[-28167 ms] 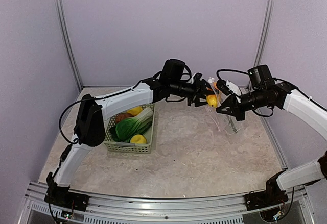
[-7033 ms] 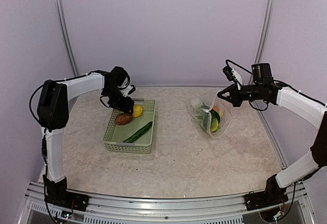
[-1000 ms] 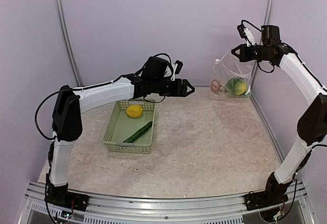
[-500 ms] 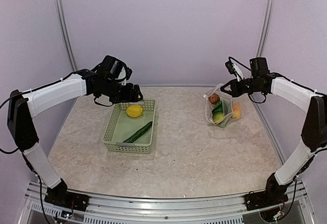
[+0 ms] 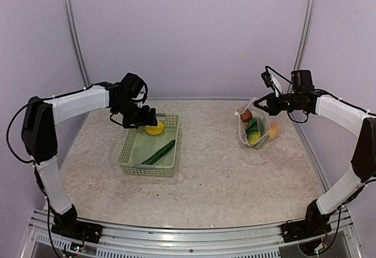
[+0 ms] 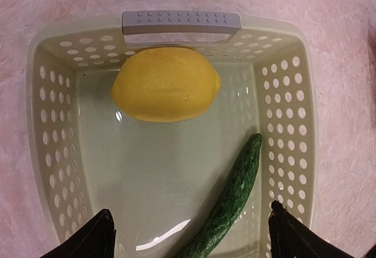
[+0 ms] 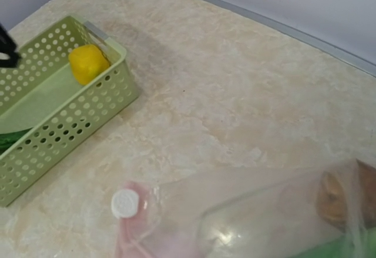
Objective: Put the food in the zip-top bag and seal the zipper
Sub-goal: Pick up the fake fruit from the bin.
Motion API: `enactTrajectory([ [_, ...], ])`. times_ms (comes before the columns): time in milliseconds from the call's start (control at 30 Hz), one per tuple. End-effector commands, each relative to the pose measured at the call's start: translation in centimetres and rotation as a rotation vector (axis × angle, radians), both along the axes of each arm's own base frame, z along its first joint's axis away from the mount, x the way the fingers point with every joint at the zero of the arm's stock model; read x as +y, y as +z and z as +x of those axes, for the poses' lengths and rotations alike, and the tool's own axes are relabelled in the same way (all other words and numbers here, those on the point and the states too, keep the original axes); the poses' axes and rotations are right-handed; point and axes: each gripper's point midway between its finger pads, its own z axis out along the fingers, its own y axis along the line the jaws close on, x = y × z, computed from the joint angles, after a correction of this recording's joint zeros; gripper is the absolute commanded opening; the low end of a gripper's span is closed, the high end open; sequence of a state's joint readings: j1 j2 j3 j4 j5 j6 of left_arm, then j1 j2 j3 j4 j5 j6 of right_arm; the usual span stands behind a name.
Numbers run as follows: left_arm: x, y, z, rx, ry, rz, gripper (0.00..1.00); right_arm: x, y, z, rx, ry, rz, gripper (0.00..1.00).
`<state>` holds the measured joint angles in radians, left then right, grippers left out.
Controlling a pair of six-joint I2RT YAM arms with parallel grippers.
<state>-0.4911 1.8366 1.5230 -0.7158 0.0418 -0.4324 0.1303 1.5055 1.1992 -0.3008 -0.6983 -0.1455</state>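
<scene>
Over the far end of the basket point(image 5: 133, 163): next food pick.
Your left gripper point(image 5: 147, 120) hangs spread, empty, above the lemon point(image 5: 154, 129); well right of the basket your right gripper point(image 5: 268, 106) pinches the part-filled zip-top bag point(image 5: 254, 131). Lower and clamp the lemon next.

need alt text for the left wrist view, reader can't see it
Top-down view into a pale green perforated basket holding a yellow lemon by its grey handle and a dark green cucumber lying diagonally at lower right. The open left gripper frames the bottom corners, holding nothing; the basket sits on a marbled table.
</scene>
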Motion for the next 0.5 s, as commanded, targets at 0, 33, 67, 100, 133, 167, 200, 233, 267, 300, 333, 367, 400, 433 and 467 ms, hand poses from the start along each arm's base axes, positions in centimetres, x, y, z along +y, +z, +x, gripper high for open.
enactTrajectory([
  [0,0.5,-1.0,3.4,-0.025,0.055,0.049,0.86,0.5,2.0,-0.9,-0.074,0.040,0.018,0.00],
  [33,0.5,-1.5,4.1,-0.027,0.059,0.060,0.87,0.6,2.0,-1.0,-0.074,0.043,0.020,0.00],
  [67,0.6,-1.8,4.7,-0.028,0.064,0.064,0.88,0.6,2.0,-1.0,-0.075,0.045,0.021,0.00],
  [100,0.7,-1.9,5.3,-0.033,0.070,0.062,0.89,0.6,2.0,-1.1,-0.074,0.047,0.023,0.00],
  [133,0.7,-2.5,6.0,-0.026,0.071,0.063,0.89,0.6,1.9,-1.1,-0.071,0.048,0.025,0.00],
  [167,0.7,-2.6,6.6,-0.030,0.071,0.061,0.89,0.7,1.8,-1.1,-0.066,0.051,0.027,0.00],
  [200,0.7,-3.0,7.2,-0.031,0.068,0.063,0.90,0.7,1.7,-1.2,-0.062,0.055,0.028,0.00],
  [233,0.6,-3.1,7.7,-0.040,0.060,0.066,0.90,0.8,1.6,-1.2,-0.059,0.056,0.030,0.00],
  [267,0.6,-3.7,8.2,-0.037,0.058,0.075,0.92,0.8,1.5,-1.2,-0.055,0.057,0.031,0.00],
  [300,0.6,-4.1,8.6,-0.038,0.055,0.080,0.96,0.8,1.5,-1.2,-0.054,0.060,0.032,0.00],
  [333,0.6,-4.2,9.0,-0.040,0.050,0.083,0.98,0.8,1.4,-1.2,-0.052,0.060,0.033,0.00],
  [367,0.8,-4.8,9.4,-0.033,0.050,0.090,0.99,0.8,1.4,-1.2,-0.050,0.059,0.032,0.00],
  [400,0.8,-5.0,9.8,-0.035,0.049,0.090,0.99,0.8,1.4,-1.3,-0.050,0.059,0.032,0.00],
  [433,0.8,-5.4,10.1,-0.032,0.043,0.089,0.99,0.8,1.4,-1.3,-0.052,0.059,0.032,0.00],
  [467,0.7,-5.6,10.3,-0.034,0.036,0.086,0.99,0.8,1.4,-1.3,-0.053,0.059,0.031,0.00],
])
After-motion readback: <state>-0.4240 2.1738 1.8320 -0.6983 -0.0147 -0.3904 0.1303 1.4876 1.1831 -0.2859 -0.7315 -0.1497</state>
